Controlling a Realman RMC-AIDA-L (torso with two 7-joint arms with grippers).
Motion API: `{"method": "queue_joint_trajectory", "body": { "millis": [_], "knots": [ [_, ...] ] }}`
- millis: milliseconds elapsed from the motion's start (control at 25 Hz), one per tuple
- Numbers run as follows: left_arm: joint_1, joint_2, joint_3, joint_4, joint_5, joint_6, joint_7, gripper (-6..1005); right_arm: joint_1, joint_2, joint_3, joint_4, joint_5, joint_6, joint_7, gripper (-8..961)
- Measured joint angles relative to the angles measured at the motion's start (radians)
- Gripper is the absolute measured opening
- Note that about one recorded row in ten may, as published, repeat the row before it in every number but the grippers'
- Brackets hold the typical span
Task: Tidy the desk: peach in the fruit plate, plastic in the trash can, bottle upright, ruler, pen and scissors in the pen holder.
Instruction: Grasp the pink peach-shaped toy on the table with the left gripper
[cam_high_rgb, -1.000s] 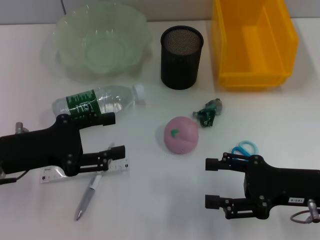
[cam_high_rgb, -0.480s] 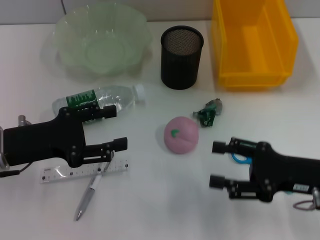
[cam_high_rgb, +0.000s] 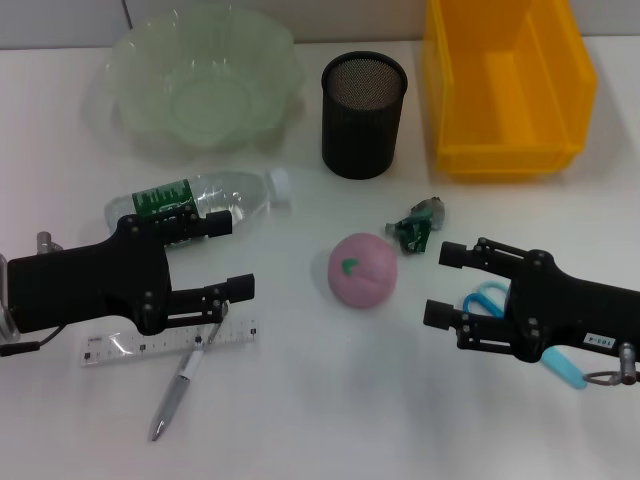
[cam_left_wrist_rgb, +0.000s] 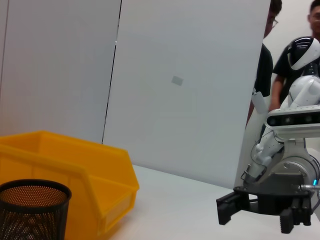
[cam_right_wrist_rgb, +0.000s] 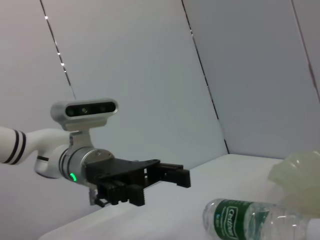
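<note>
Peach, pink, round and toy-like with a small green leaf mark (cam_high_rgb: 362, 270), sits on the plain white tabletop (cam_high_rgb: 320, 400) as the landmark for everything else, and nothing has been tidied yet. The right gripper (cam_high_rgb: 447, 285) lies just to the peach's right with its two black fingers spread apart and pointing at the fruit, empty, so the peach is dead ahead of its opening and apart from it. The left gripper (cam_high_rgb: 228, 258) lies farther off on the peach's left, fingers likewise apart and holding nothing; the right arm is the nearer one for the fruit. Directly beneath the right gripper are the small scissors with light blue plastic handles (cam_high_rgb: 487, 298), their long axis running away from the peach toward the robot's right, the covered blade end showing past the arm. A small crumpled piece of green and silver plastic (cam_high_rgb: 418, 226) lies just beyond the peach and slightly right. The clear plastic water bottle with a dark green label and white cap (cam_high_rgb: 200, 203) lies on its side left of the peach, cap toward it. The short clear plastic ruler (cam_high_rgb: 150, 342) and slim silver-grey pen (cam_high_rgb: 178, 390) lie under and near the left gripper. Well beyond the peach stand the pale green wavy-rimmed translucent bowl (cam_high_rgb: 200, 80), the black mesh cylindrical cup (cam_high_rgb: 363, 115) and the bright yellow rectangular bin (cam_high_rgb: 505, 85).
</note>
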Motion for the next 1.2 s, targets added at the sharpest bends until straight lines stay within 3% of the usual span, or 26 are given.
{"method": "queue_joint_trajectory", "body": {
  "millis": [360, 680, 880, 1200],
  "knots": [
    [-0.007, -0.005, -0.007, 0.000, 0.000, -0.021, -0.004, 776, -0.004, -0.003, 0.001, 0.000, 0.008, 0.001, -0.017, 811],
    [-0.104, -0.027, 0.030, 0.008, 0.069, -0.138, -0.124, 774, -0.083, -0.007, 0.079, 0.000, 0.010, -0.020, -0.097, 812],
    [-0.182, -0.029, 0.120, 0.010, 0.157, -0.234, -0.244, 772, -0.105, -0.008, 0.104, 0.000, 0.009, -0.044, -0.098, 813],
    [-0.271, -0.031, 0.285, 0.018, 0.190, -0.336, -0.354, 770, -0.106, -0.007, 0.104, 0.000, 0.004, -0.045, -0.095, 812]
  ]
}}
